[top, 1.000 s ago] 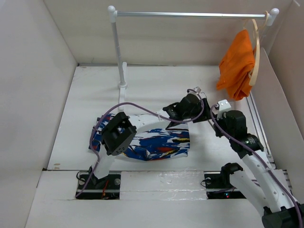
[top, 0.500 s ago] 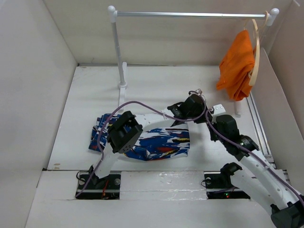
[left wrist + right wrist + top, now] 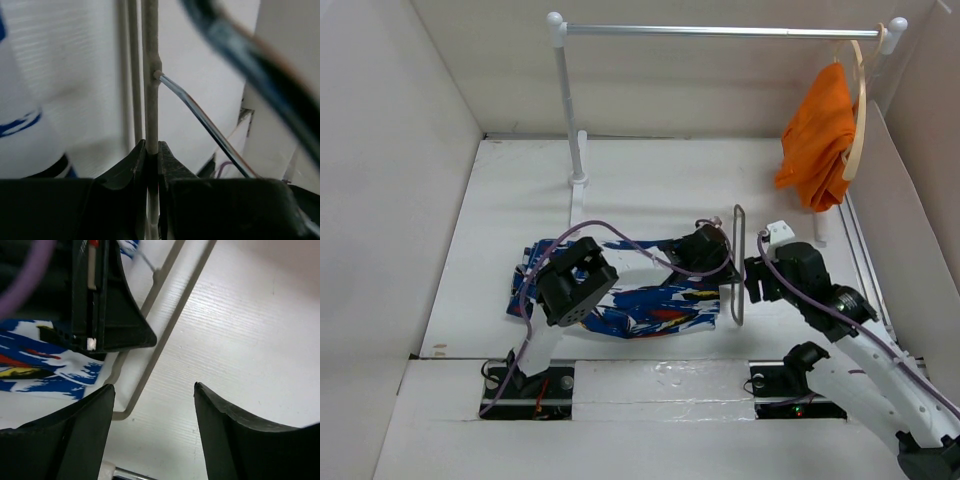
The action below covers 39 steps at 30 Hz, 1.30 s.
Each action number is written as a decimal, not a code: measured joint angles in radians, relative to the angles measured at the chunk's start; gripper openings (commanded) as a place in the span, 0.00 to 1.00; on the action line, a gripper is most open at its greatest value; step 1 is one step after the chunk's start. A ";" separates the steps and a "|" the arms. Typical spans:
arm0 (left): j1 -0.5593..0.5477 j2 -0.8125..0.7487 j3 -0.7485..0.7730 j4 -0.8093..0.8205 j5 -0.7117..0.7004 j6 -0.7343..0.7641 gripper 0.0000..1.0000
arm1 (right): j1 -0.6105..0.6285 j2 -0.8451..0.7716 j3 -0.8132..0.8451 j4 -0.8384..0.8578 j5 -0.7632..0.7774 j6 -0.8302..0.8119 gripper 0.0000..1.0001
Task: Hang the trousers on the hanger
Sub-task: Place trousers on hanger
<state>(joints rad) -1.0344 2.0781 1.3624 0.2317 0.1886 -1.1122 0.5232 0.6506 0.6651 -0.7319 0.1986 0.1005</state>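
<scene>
The trousers [image 3: 640, 300], dark blue with red, white and yellow streaks, lie flat on the table in front of the left arm. The hanger [image 3: 737, 262], a thin grey wire one, stands edge-on just right of them. My left gripper [image 3: 718, 256] is shut on its wire; the left wrist view shows the wire [image 3: 151, 90] pinched between the left gripper [image 3: 152, 150] jaws. My right gripper [image 3: 750, 280] sits just right of the hanger, open. In the right wrist view the right gripper [image 3: 152, 392] holds nothing, with the hanger [image 3: 170, 325] and trousers [image 3: 45, 370] beyond it.
A clothes rack [image 3: 720, 31] spans the back, its post [image 3: 563, 110] at the back left. An orange garment [image 3: 817, 140] hangs on a pale wooden hanger at the rail's right end. White walls enclose the table on the left, back and right.
My left gripper has shut on the hanger's wire and my right gripper has opened and let it go. The hanger has come nearer and now stands edge-on beside the trousers.
</scene>
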 measured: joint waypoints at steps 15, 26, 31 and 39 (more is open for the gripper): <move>-0.089 -0.255 -0.338 0.182 -0.128 -0.048 0.00 | -0.148 0.151 -0.074 0.248 -0.358 -0.056 0.02; -0.091 -0.255 -0.430 0.183 -0.257 -0.082 0.00 | -0.242 0.401 -0.126 0.560 -0.534 -0.066 0.07; -0.091 -0.255 -0.436 0.184 -0.282 -0.091 0.00 | -0.243 0.525 -0.127 0.665 -0.587 -0.071 0.28; -0.091 -0.255 -0.438 0.183 -0.290 -0.099 0.00 | -0.242 0.667 -0.136 0.761 -0.626 -0.068 0.46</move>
<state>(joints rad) -1.1255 1.8233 0.9245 0.4145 -0.1013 -1.2110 0.2810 1.3174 0.5293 0.0296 -0.4274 0.0326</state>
